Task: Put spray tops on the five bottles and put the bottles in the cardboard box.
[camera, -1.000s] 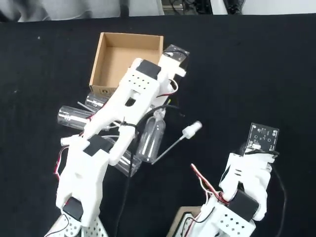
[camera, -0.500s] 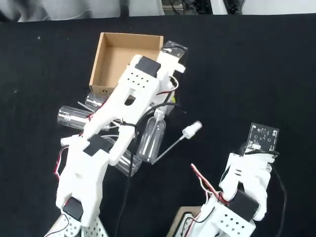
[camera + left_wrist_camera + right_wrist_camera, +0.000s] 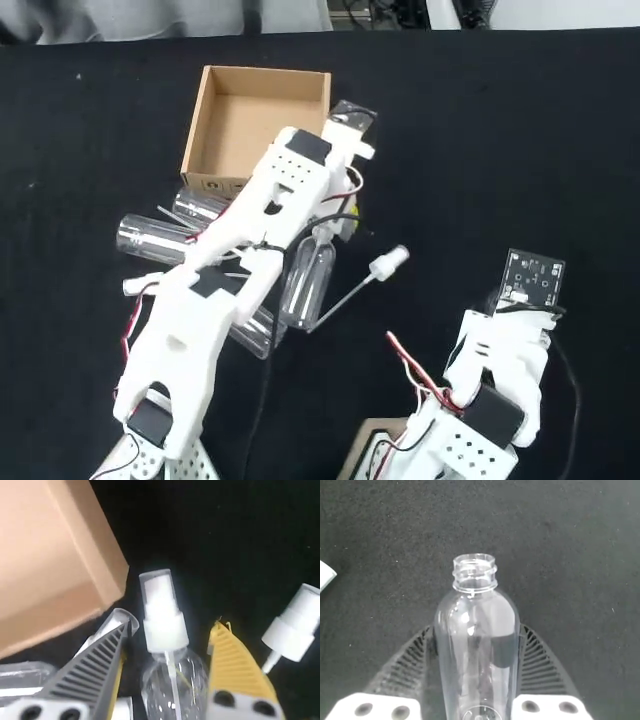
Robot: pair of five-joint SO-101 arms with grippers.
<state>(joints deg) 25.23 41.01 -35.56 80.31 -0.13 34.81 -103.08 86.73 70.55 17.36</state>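
Beside cardboard box [image 3: 50, 555], left claw [image 3: 172, 626] gapes around capped bottle [image 3: 173, 685], spray top [image 3: 292, 625] near; right claw [image 3: 476, 631] grips uncapped bottle [image 3: 475, 605].

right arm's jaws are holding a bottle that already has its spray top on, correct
Not quite. The bottle held in the jaws of the right gripper has no spray top: its threaded neck is bare and open, as the right wrist view shows. The rest stands: the jaws do hold the bottle.

Matte black table [image 3: 520, 130] under even light, pale grey strip [image 3: 150, 18] beyond its far edge.
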